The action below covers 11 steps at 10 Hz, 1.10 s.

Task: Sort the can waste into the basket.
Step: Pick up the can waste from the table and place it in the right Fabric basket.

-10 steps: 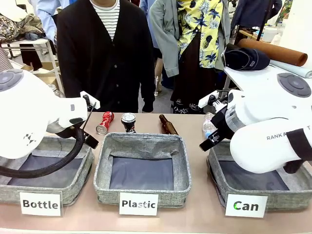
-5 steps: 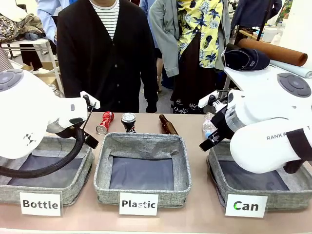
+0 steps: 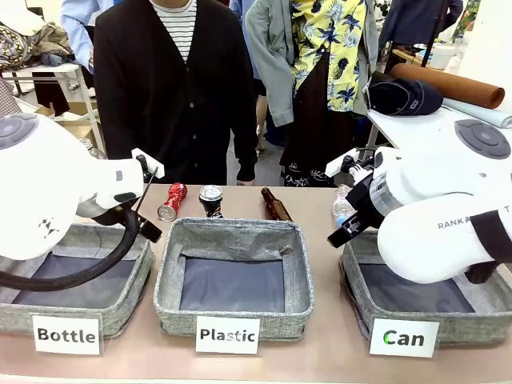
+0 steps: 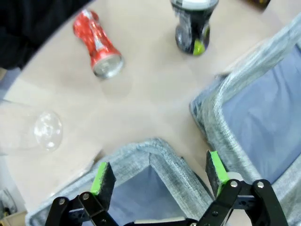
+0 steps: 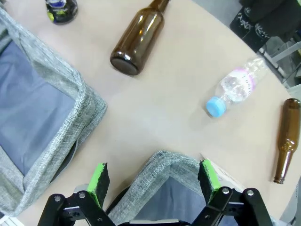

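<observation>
On the table's far side, before a person in a black cardigan, a shiny red can lies on its side, and a dark can with a silver top stands beside it. In the left wrist view the red can and the dark can are well beyond my left gripper, which is open and empty over a basket corner. My right gripper is open and empty above the far corner of the basket labelled "Can". The dark can shows at the upper left there.
Baskets labelled "Bottle" and "Plastic" stand left and centre. A brown bottle, a clear plastic bottle and another brown bottle lie behind the baskets. A further clear bottle stands near the Bottle basket.
</observation>
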Each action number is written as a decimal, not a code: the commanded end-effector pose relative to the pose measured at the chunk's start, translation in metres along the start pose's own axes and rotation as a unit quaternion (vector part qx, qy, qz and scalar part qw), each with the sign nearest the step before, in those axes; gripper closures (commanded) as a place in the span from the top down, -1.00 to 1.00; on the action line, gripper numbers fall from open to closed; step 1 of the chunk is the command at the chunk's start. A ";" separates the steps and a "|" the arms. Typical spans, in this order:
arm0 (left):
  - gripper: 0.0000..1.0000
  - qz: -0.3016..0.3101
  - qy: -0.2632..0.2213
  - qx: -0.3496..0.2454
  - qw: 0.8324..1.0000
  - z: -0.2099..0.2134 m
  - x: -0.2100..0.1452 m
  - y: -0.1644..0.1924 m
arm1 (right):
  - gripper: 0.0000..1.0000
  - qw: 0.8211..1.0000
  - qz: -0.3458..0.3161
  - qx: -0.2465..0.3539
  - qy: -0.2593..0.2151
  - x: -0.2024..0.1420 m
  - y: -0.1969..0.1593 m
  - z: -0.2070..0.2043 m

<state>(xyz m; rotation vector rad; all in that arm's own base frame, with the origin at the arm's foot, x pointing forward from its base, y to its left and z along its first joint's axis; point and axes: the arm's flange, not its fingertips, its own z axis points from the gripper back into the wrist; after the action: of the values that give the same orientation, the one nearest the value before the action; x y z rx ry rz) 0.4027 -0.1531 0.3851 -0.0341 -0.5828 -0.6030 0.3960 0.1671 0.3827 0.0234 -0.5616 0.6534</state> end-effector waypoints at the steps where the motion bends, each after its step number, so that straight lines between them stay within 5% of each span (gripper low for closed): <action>1: 1.00 0.091 -0.068 -0.061 0.992 0.121 0.009 -0.005 | 1.00 0.996 -0.079 0.029 0.039 0.029 -0.012 0.104; 3: 1.00 0.149 -0.143 -0.181 0.962 0.228 -0.037 0.009 | 1.00 0.974 -0.204 0.099 0.011 0.003 -0.040 0.204; 5: 1.00 0.214 -0.167 -0.232 0.934 0.250 -0.120 0.057 | 1.00 0.921 -0.326 0.210 -0.045 -0.078 -0.107 0.238; 6: 1.00 0.279 -0.178 -0.252 0.909 0.242 -0.163 0.087 | 1.00 0.878 -0.392 0.261 -0.087 -0.124 -0.137 0.234; 9: 1.00 0.463 -0.259 -0.313 0.788 0.182 -0.297 0.136 | 1.00 0.743 -0.522 0.339 -0.247 -0.256 -0.176 0.199; 11: 1.00 0.527 -0.245 -0.335 0.742 0.139 -0.296 0.132 | 1.00 0.699 -0.554 0.328 -0.313 -0.294 -0.171 0.171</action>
<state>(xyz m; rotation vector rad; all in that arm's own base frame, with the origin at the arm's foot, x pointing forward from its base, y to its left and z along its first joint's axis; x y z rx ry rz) 0.2169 0.2637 0.4571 -1.1383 -0.7160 0.3756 0.2341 -0.2575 0.4639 1.1771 -0.7006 -0.4867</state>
